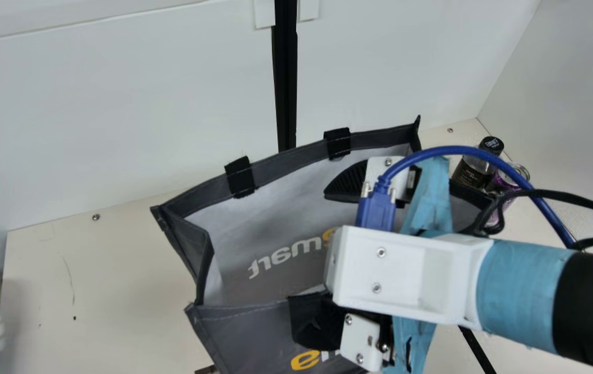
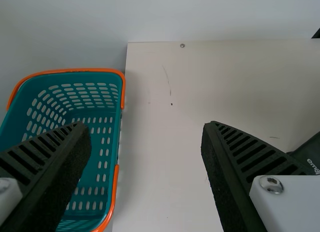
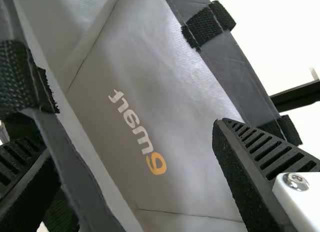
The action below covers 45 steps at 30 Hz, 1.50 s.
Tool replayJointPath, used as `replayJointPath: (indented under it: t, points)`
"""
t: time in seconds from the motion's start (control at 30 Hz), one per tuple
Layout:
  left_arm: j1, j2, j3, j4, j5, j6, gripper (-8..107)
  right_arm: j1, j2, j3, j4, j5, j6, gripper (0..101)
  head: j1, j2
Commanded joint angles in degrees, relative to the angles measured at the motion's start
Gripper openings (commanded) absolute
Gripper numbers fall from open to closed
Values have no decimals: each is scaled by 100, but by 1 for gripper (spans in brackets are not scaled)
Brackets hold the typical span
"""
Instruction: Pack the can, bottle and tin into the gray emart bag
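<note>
Right arm: its blue-banded wrist (image 1: 517,291) and white bracket (image 1: 410,275) lie closest, reaching in the main view from the right across the bag's mouth.
Right claw: the right gripper (image 1: 322,254) stands wide open at the mouth, one ribbed finger within it and the other by the near rim. In the right wrist view, the right gripper (image 3: 125,137) has the near wall of the bag running between its two fingers; no grip on that wall can be made out.
Gray emart bag: the bag (image 1: 288,161) stands upright on the table (image 1: 119,270), mouth spread, pale lining and lettering visible inside.
Bottle: black-capped and dark-labelled, the bottle (image 1: 470,174) is outside the bag, by its far right corner.
Purple container: just beside the bottle, the purple container (image 1: 499,183) is also outside the bag, partly hidden by the blue cable (image 1: 457,150); whether it is the can or the tin cannot be told.
Left claw: the left gripper (image 2: 146,126) is open, its fingers well apart and nothing held between them.
Basket: teal with orange handles, the basket (image 2: 75,78) sits beside the table's left edge.
Post: a black post (image 1: 286,78) rises behind the bag against the white wall (image 1: 119,114).
</note>
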Motion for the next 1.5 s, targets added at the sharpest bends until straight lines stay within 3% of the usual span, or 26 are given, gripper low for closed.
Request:
replayJointPath:
  t: [0.0,1.47]
  points:
    - [0,0,0,0,0,0,90,-8,-22,-14,-30,-4,28,91,-130,-14]
    - [0,0,0,0,0,0,90,-839,-321,-867,231,-4,278,91,-130,-14]
